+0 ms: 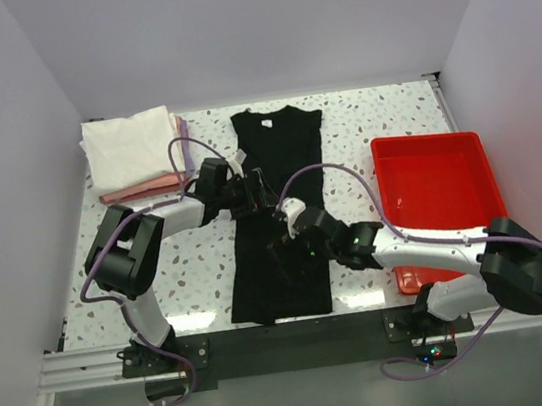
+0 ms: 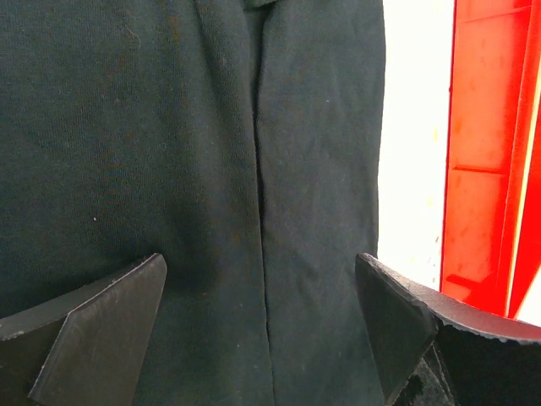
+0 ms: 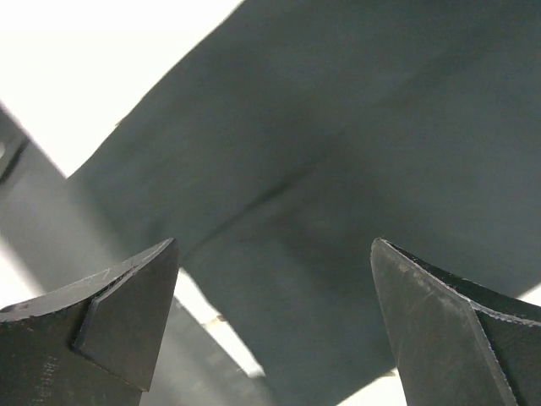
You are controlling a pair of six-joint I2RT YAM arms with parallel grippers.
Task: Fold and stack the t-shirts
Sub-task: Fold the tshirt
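A long black t-shirt (image 1: pixel 275 162) lies flat down the middle of the table, its sides folded in to a narrow strip and its collar at the far end. My left gripper (image 1: pixel 256 193) hovers open over the shirt's upper half; in the left wrist view the black cloth (image 2: pixel 169 127) with a fold seam fills the gap between the spread fingers (image 2: pixel 110 330). My right gripper (image 1: pixel 286 251) is open over the shirt's lower half, with the black cloth (image 3: pixel 355 152) below its fingertips (image 3: pixel 127 321). At the back left sits a folded stack: a white shirt (image 1: pixel 130 147) on a pink one (image 1: pixel 143 189), a lavender edge (image 1: pixel 183 129) beside them.
A red plastic tray (image 1: pixel 432 145) stands at the right of the table, and its wall (image 2: pixel 486 152) shows in the left wrist view. The speckled tabletop (image 1: pixel 379 112) shows around the shirt. A grey rail (image 3: pixel 51 228) runs along the near edge.
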